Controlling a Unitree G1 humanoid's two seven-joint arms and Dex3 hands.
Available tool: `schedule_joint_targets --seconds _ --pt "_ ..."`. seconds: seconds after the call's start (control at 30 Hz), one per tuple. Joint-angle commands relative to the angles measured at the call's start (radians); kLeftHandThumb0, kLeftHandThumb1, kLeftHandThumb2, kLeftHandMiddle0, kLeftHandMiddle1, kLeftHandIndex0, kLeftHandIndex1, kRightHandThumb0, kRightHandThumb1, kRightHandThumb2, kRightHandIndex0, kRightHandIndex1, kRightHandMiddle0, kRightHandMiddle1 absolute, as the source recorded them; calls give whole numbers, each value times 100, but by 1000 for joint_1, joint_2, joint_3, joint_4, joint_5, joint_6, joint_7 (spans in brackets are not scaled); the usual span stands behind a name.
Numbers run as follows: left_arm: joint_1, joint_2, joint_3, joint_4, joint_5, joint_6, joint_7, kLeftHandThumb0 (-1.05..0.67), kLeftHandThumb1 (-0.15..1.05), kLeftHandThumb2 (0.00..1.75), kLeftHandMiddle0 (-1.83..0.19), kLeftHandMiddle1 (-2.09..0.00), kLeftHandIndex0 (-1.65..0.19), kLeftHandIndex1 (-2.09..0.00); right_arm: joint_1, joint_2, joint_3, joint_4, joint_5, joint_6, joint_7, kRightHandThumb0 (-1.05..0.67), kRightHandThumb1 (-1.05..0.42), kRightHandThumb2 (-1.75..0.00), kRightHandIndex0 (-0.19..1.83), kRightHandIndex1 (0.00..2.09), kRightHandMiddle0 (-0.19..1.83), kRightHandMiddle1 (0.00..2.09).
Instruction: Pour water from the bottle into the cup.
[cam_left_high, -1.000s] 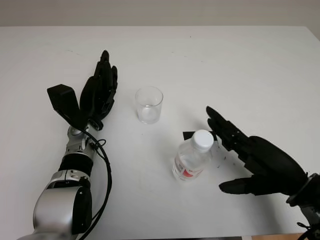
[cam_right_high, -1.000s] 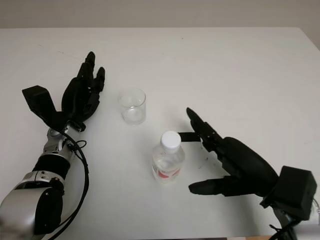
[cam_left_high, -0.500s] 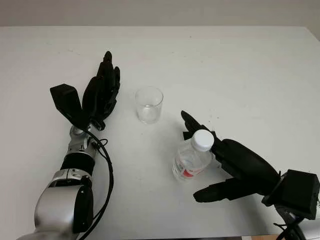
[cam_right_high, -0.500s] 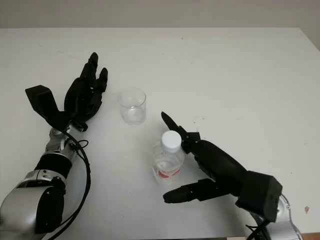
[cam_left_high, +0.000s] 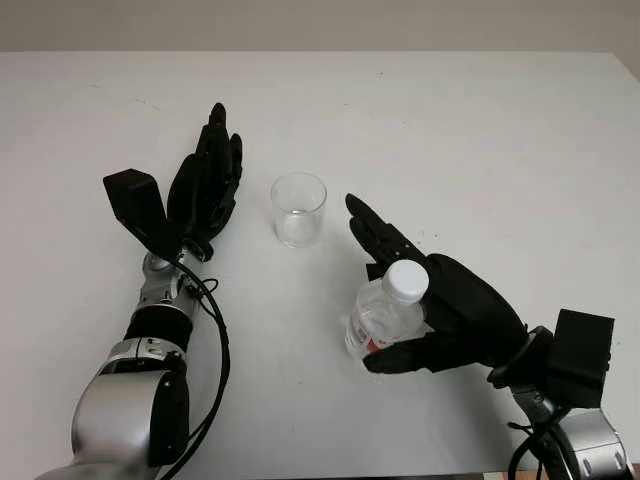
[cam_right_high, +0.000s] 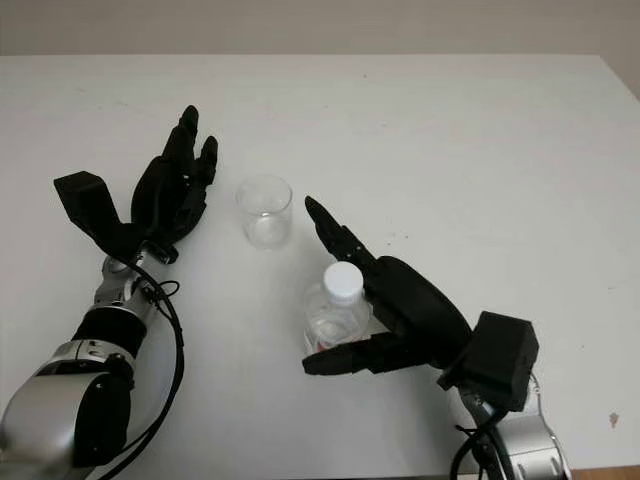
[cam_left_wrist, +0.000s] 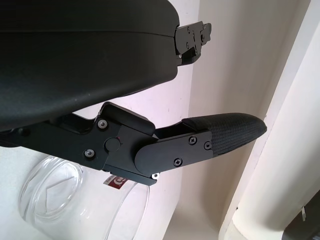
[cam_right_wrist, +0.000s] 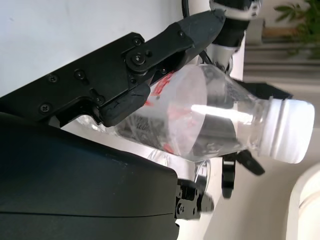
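Two hands over the white worktop (cam_left_high: 500, 130): left hand (cam_left_high: 203, 190) open, idle beside the empty cup (cam_left_high: 298, 209); right hand (cam_left_high: 440, 305) wrapped around the capped bottle (cam_left_high: 385, 315), thumb low in front, fingers (cam_left_high: 375, 232) reaching past the cap, not visibly clenched yet. Bottle upright, near the cup, a little toward the robot. Best to close firmly on the body below the shoulder, check for slip before lifting, and mind the cap: no pouring while it is on
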Motion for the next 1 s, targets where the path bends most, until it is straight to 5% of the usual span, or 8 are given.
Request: schedule_joint_targets --seconds 0.0,0.17,0.3,0.67,0.83,0.97 --pt "-16 0 8 -7 -8 -6 -3 -85 105 65 19 0 19 0 -11 7 5 8 -10 -12 -8 -71 -80 -5 34 34 31 36" --pt "-14 -1 7 -8 -6 -9 5 -86 105 63 19 0 19 0 -29 -11 15 21 -13 6 20 -66 -79 -5 35 113 25 129" --pt "-12 -3 7 -10 -7 -9 10 -84 105 64 19 0 19 0 -46 -37 24 24 6 32 78 -56 -80 -5 49 151 38 158" --pt "-13 -9 11 -13 -12 -10 9 -84 105 63 19 0 19 0 -73 -115 58 15 -48 10 177 -61 -85 -6 70 206 70 181" --pt "-13 -9 11 -13 -11 -10 14 -84 105 63 19 0 19 0 -59 -107 63 -22 -63 52 145 -57 -91 -6 98 209 75 206" --pt "-15 -9 14 -11 -16 -1 12 -85 105 62 19 0 19 0 -31 -52 53 -27 -72 32 59 -57 -103 -9 121 209 99 209"
